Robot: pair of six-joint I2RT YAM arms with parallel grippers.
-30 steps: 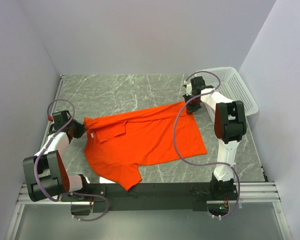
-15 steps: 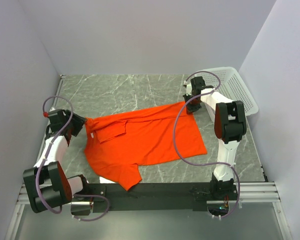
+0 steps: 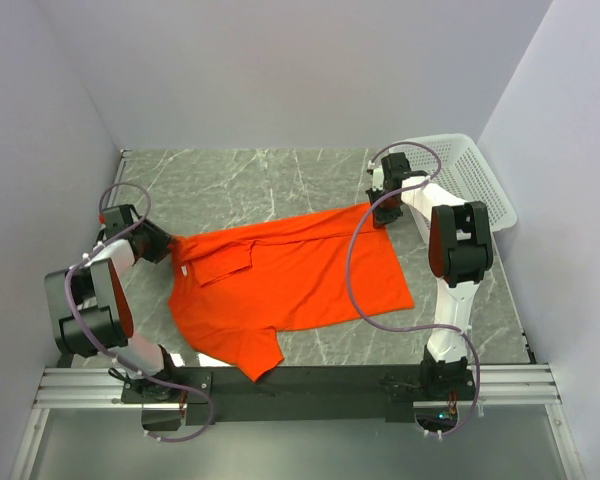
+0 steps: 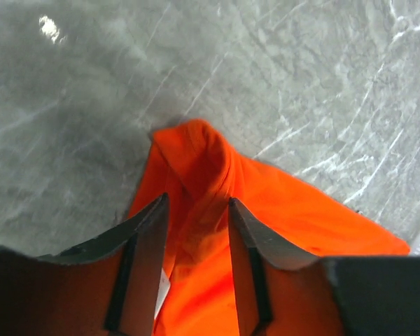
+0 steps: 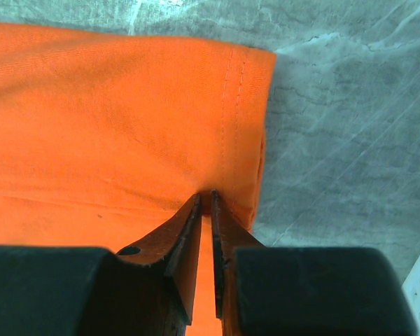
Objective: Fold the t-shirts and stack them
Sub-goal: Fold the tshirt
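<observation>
The t-shirt [image 3: 290,275] lies spread across the middle of the counter [image 3: 240,180]. It is mostly flat but not tidy. One flap is doubled over near its left end, and a sleeve trails toward the near edge.

At the far right corner, the right jaws are pressed together on the stitched hem, with the cloth pinched between them. At the left end the cloth rises in a small ridge. The left jaws stand spread on either side of that ridge and have not clamped it.

The step in hand looks like taking a second grip, so that both ends can be lifted or pulled straight for the fold. To do it well, the left jaws should probably drop low enough to catch the whole ridge, not just its top layer, and close fully before either arm moves. A shallow bite on fabric this thin would likely slip once there is tension.

After that, both ends should rise together and stay level. The doubled flap can then fall open instead of being creased in. The right grip should not pull sideways early, or the ridge may be dragged out from between the left jaws.

The white basket [image 3: 470,175] sits well clear at the far right.
</observation>
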